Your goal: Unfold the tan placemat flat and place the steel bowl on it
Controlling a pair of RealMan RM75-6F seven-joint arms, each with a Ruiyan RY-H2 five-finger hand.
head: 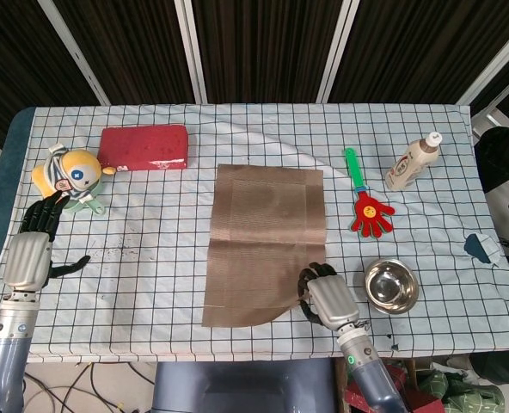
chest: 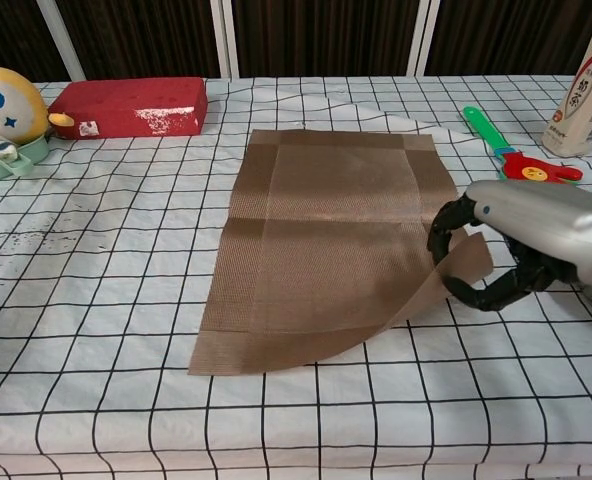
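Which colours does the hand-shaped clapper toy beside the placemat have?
The clapper toy has a green handle and red hand with yellow face; head view shows it best.

The table (head: 151, 284), under a checked cloth, carries the tan placemat (head: 263, 232) at centre. Left of the placemat lie a red block (head: 144, 147) and doll (head: 70, 175); right of it, clapper (head: 366, 202), bottle (head: 412, 162), steel bowl (head: 390, 286).

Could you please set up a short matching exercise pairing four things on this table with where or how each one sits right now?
Things:
1. tan placemat
2. steel bowl
3. right hand
4. left hand

States:
A. held above the tablecloth near the yellow toy
B. pinching a lifted mat corner
C. one near corner raised off the cloth
D. standing on bare cloth, beside the mat

Pairs: 1-C, 2-D, 3-B, 4-A
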